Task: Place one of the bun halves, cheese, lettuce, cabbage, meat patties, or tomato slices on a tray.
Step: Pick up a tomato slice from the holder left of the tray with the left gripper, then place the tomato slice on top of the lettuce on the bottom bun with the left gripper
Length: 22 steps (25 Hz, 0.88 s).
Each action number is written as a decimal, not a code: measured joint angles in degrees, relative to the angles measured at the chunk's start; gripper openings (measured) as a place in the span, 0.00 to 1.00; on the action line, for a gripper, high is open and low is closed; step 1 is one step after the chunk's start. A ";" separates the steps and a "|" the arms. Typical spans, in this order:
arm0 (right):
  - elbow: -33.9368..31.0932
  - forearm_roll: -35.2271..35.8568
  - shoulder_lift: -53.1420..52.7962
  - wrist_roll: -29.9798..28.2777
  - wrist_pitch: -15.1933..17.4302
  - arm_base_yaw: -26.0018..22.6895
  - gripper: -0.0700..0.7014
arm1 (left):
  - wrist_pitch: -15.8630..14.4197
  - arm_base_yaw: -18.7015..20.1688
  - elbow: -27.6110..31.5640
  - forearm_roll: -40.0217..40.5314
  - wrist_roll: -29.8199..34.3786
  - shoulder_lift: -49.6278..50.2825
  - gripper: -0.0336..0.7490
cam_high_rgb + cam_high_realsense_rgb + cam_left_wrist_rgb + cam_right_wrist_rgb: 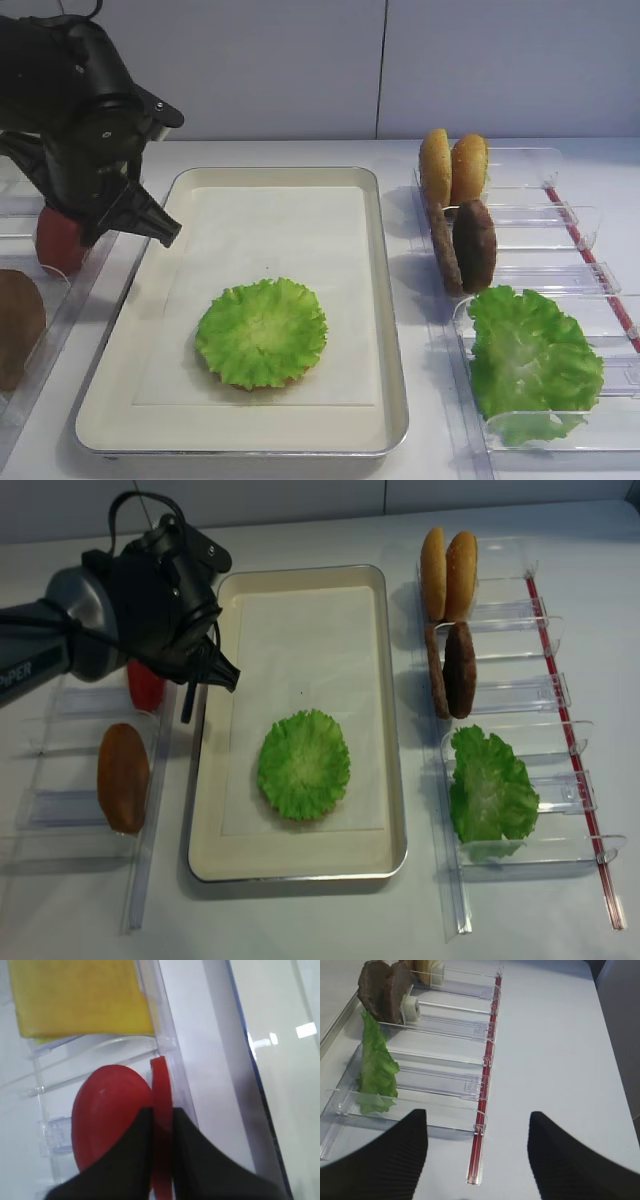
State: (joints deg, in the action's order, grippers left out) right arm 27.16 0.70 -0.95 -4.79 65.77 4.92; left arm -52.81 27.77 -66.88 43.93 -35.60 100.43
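Observation:
In the left wrist view my left gripper point(161, 1125) is shut on a red tomato slice point(161, 1080) that stands on edge in a clear bin. A second tomato slice point(102, 1110) stands just left of it. The yellow cheese point(75, 995) lies in the bin beyond. From above, the left arm hangs over the tomato slices point(58, 242) left of the tray point(388, 300). A lettuce leaf point(261, 332) lies on a bun half on the tray liner. My right gripper point(477, 1160) is open and empty over bare table, right of the bins.
Clear bins right of the tray hold two bun halves point(452, 168), two meat patties point(473, 245) and lettuce point(530, 360). A red strip point(485, 1090) runs along their outer ends. A brown round piece point(123, 777) sits in a left bin.

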 joint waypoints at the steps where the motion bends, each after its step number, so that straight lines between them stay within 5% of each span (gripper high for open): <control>1: 0.00 0.00 0.00 0.00 0.00 0.00 0.69 | -0.09 0.00 0.00 0.56 0.00 0.00 0.10; 14: 0.00 0.00 0.00 0.00 0.00 0.00 0.69 | -1.11 0.34 0.00 -0.22 0.11 -9.53 0.10; 22: 0.00 0.00 0.00 0.00 0.00 0.00 0.69 | -1.39 2.33 0.00 -12.92 6.61 -18.30 0.10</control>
State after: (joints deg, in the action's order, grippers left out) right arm 27.16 0.70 -0.95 -4.79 65.77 4.92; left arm -54.21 30.11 -66.88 31.02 -28.99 82.13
